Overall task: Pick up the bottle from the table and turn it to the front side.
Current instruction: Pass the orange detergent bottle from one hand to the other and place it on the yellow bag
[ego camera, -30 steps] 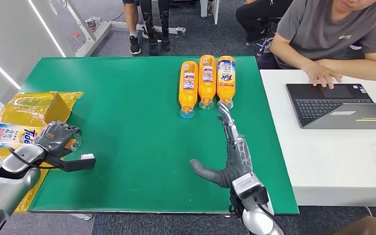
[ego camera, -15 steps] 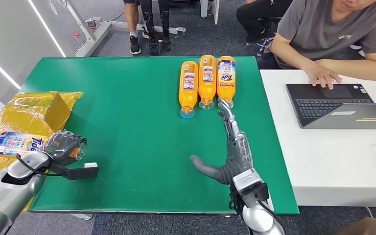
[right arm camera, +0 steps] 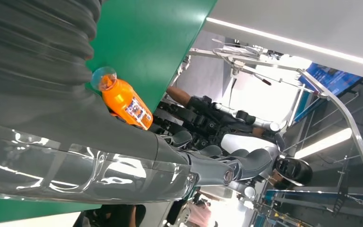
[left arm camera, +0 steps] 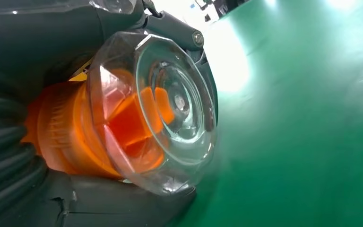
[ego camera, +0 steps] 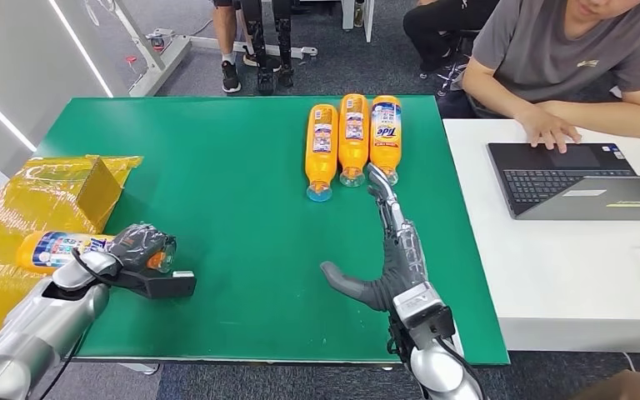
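One left hand grips a bottle; right hand is held above the table, fingers spread.

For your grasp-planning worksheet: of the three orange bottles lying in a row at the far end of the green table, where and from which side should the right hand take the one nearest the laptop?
Grip the right-most bottle across its labelled body, coming from above. It lies flat, cap toward the robot, close against the middle bottle, so only its top and laptop side are free. The right hand is held open, well above the table.
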You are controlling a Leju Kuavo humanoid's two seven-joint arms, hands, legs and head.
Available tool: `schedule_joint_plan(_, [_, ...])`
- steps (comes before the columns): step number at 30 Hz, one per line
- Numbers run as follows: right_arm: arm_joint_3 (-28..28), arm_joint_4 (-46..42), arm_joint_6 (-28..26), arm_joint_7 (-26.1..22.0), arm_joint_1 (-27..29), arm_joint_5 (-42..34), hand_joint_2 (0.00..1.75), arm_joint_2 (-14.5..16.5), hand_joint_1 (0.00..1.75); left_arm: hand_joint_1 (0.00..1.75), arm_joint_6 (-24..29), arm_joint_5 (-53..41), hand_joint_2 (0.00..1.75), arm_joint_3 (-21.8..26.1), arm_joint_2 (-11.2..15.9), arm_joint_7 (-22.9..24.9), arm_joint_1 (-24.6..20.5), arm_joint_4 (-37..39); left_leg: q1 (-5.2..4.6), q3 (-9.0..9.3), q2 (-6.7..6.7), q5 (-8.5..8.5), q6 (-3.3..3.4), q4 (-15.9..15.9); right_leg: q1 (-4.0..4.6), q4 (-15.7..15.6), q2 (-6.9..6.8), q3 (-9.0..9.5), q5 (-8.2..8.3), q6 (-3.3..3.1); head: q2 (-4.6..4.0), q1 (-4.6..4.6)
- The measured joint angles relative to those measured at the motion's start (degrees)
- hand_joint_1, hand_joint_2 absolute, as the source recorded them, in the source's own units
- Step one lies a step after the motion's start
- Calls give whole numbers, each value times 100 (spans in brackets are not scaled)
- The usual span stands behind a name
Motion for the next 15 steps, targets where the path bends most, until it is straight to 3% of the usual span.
schedule_joint_plan(3, [0,8,-19,-3,1,14,175,1,0,174,-185,15,175,-32,-101,-10,-141,183,0,2,-6,1,0,-1,0,0,-9,3,-1,-1,0,0])
schedule_joint_plan(4, [0,14,-29,-8,1,18,175,1,0,142,-198,15,175,-47,-128,-9,-176,238,0,2,-8,2,0,-1,0,0,-11,5,-1,-1,0,-1])
schedule_joint_plan(7, [0,41,-68,-38,4,31,175,2,0,11,-113,18,175,-97,-215,50,-264,396,0,5,-13,7,0,-1,0,0,-17,8,-1,0,0,-1])
schedule_joint_plan(8, [0,49,-84,-48,5,38,175,6,0,0,-67,22,175,-113,-251,97,-287,452,0,5,-15,9,0,-1,0,1,-20,9,0,0,0,-1])
schedule_joint_plan(15, [0,62,-153,-85,7,63,175,38,0,0,2,27,175,-165,-412,349,-446,715,0,11,-21,15,-2,-1,0,1,-26,20,5,3,0,0])
